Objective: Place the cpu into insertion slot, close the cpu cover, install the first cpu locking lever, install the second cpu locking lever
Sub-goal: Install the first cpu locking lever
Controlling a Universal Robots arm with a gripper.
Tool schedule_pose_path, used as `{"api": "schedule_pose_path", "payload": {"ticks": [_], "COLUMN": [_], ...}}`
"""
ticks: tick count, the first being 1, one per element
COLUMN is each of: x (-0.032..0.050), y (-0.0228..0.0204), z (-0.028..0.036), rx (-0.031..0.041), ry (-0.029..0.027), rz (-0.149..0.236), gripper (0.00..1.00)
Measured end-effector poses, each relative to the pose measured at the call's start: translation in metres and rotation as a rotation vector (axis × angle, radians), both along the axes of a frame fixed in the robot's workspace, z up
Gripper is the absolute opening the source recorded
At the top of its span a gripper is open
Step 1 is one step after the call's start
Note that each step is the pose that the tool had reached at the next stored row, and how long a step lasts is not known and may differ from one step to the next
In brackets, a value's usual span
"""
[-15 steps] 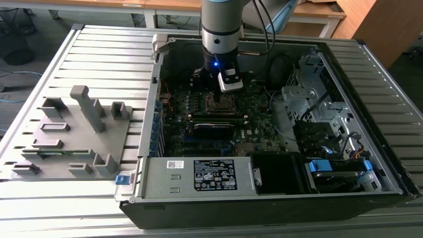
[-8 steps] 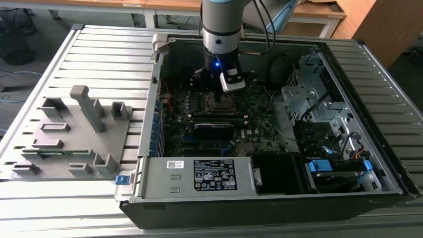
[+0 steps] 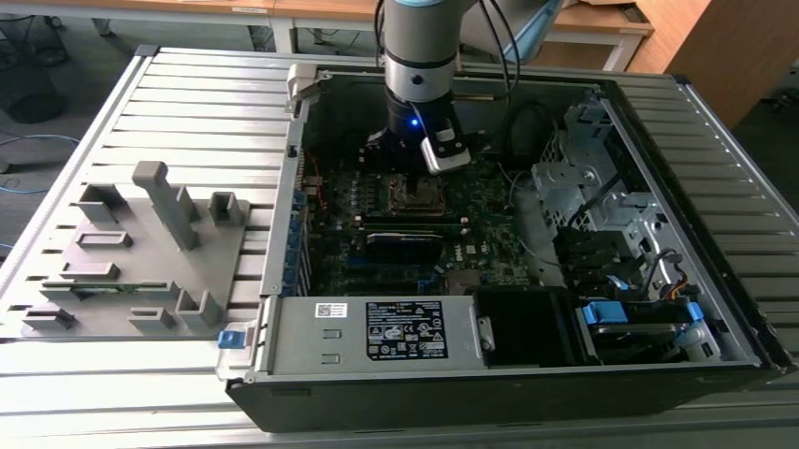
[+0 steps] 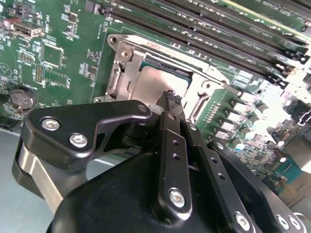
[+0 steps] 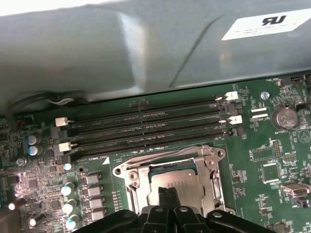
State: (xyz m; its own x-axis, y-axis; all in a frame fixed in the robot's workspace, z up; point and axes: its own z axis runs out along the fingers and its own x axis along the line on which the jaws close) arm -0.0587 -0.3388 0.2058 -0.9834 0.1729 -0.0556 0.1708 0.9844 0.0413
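A robotics lab or assembly test cell: an opened desktop computer case (image 3: pixel 525 374) lies on its side on a ribbed metal work table (image 3: pixel 187 103), its green motherboard (image 3: pixel 413 224) exposed beneath an industrial robot arm (image 3: pixel 422 56). A grey moulded parts fixture (image 3: pixel 138 253) sits on the table toward the exterior view's left. Wooden desks (image 3: pixel 600 23) and loose floor cables (image 3: pixel 25 150) ring the station, pointing to a research workspace rather than a factory line.
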Motion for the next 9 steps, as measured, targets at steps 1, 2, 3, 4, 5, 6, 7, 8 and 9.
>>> {"api": "schedule_pose_path", "payload": {"ticks": [1, 2, 3, 4, 5, 6, 7, 8, 9], "x": [0.002, 0.004, 0.0057, 0.0071, 0.0073, 0.0073, 0.0073, 0.0073, 0.0074], "y": [0.0, 0.0, 0.0, 0.0, 0.0, -0.0001, 0.0, 0.0, 0.0], "z": [0.0, 0.0, 0.0, 0.0, 0.0, 0.0, 0.0, 0.0, 0.0], "rx": [0.0, 0.0, -0.0001, -0.0001, 0.0, -0.0001, -0.0001, -0.0001, -0.0001], "ry": [0.0012, 0.0024, 0.0034, 0.004, 0.0041, 0.0042, 0.0042, 0.0042, 0.005], "rz": [0.0, 0.0, 0.0, 0.0, 0.0, 0.0, 0.0, 0.0, 0.0], "gripper": [0.11, 0.11, 0.11, 0.11, 0.11, 0.11, 0.11, 0.11, 0.11]}}
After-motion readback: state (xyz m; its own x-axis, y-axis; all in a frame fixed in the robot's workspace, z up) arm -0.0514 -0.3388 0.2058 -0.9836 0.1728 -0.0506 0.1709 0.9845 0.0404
